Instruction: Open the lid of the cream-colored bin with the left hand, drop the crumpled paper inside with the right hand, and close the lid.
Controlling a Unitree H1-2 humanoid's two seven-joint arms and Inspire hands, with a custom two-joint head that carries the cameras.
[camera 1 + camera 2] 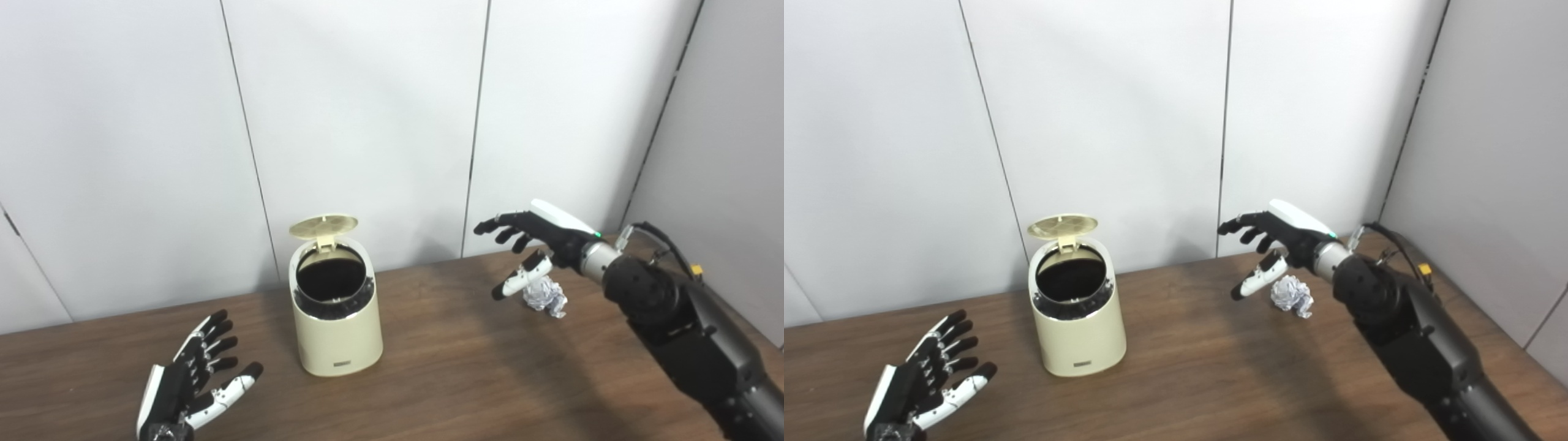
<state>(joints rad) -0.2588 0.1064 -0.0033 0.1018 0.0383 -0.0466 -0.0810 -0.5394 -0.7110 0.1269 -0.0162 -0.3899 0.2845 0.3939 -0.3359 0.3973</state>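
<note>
The cream-colored bin [335, 334] stands on the wooden table [453, 373] left of centre. Its round lid [323, 226] is tipped up at the back, and the dark inside shows. A crumpled white paper ball [544, 296] lies on the table to the right, near the wall. My right hand [528, 248] hovers open just above and left of the paper, fingers spread, not touching it. Down at the front left, my left hand [195, 380] is open, palm facing right, apart from the bin.
White wall panels [367, 122] close off the table's far edge right behind the bin and the paper. A grey side wall [729, 159] stands at the right. Bare tabletop lies between the bin and the paper.
</note>
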